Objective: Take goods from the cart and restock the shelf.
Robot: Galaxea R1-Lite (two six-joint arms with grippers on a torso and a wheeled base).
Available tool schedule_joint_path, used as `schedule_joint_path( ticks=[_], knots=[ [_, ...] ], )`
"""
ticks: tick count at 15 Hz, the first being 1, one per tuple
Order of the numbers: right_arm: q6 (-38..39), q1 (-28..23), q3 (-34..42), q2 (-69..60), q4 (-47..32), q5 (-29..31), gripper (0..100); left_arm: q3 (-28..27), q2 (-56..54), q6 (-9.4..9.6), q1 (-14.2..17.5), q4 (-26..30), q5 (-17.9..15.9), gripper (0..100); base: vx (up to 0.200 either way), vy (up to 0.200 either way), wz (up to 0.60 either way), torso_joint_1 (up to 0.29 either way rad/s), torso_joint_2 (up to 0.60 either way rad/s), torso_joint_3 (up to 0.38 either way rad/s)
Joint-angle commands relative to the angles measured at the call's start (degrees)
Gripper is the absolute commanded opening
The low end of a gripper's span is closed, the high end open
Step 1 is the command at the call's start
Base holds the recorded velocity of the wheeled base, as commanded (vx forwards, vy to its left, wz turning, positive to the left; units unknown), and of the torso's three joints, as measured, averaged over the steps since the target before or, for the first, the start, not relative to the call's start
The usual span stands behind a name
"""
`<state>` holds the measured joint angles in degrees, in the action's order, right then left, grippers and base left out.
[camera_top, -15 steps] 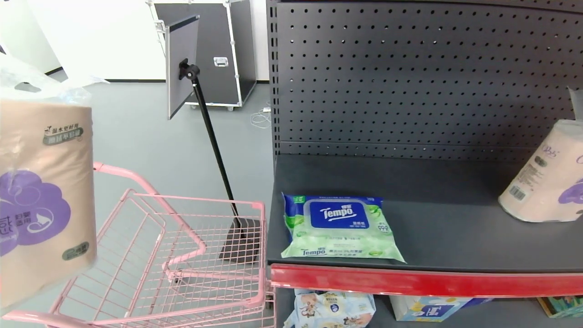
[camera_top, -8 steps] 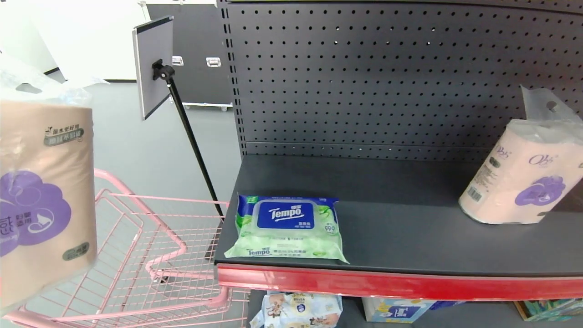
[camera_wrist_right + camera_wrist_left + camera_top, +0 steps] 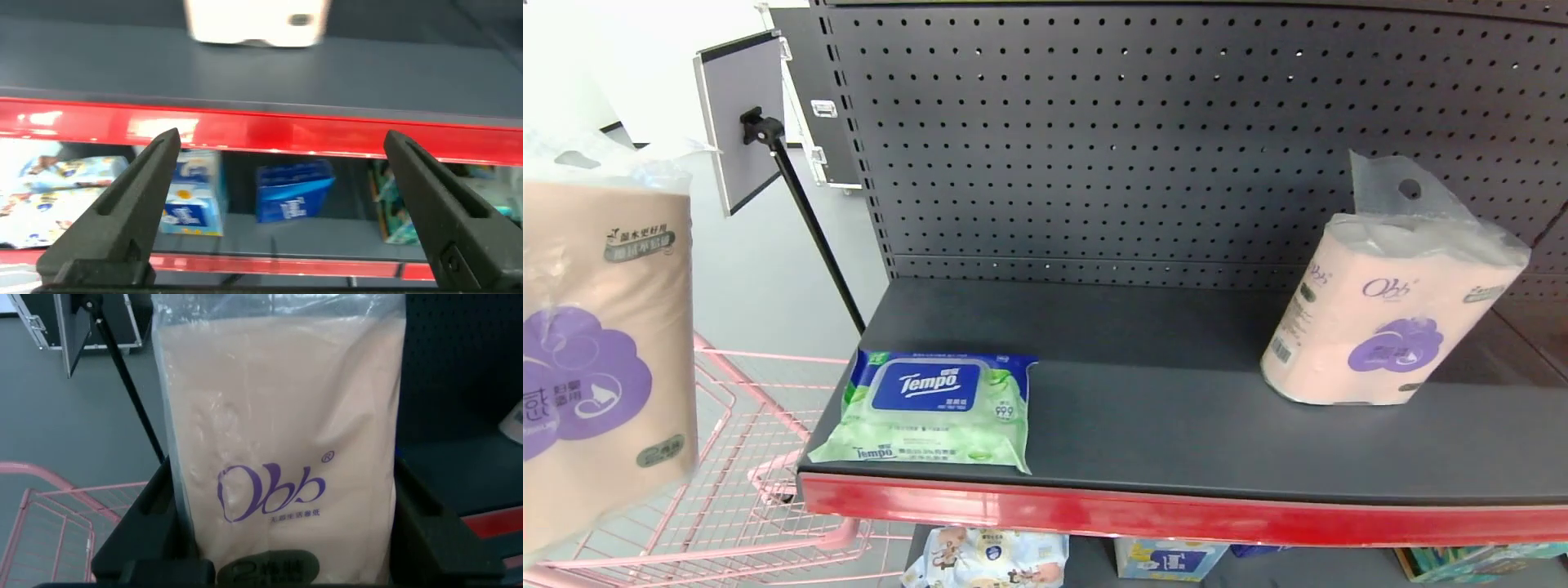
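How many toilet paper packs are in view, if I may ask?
2. One toilet paper pack sits in the left gripper, left of the shelf; the second pack stands on the shelf's right side. Others may be hidden.

In the head view the held pack (image 3: pixel 600 351) runs off the left edge and hides part of the cart (image 3: pixel 768 478), which the bottom edge cuts. That edge also crops the lower packs (image 3: pixel 988 559). In the right wrist view a pale pack (image 3: pixel 257 20) on the shelf (image 3: pixel 368 73) is blurred and cropped by the top edge.
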<state>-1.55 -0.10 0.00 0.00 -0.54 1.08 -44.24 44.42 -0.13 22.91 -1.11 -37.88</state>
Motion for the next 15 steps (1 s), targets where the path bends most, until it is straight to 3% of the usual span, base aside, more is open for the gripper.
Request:
schedule_joint_path(
  ticks=[1, 15],
  knots=[
    [-0.03, 0.01, 0.00, 0.00, 0.01, 0.06, 100, -0.06, -0.04, -0.04, 0.03, -0.03, 0.00, 0, 0.000, -0.200, 0.00, -0.007, 0.00, 0.002],
    [-0.03, 0.01, 0.00, 0.00, 0.01, -0.03, 100, -0.06, -0.21, -0.04, 0.03, -0.03, 0.00, 0, 0.000, -0.200, 0.00, 0.003, 0.00, 0.001]
  ],
)
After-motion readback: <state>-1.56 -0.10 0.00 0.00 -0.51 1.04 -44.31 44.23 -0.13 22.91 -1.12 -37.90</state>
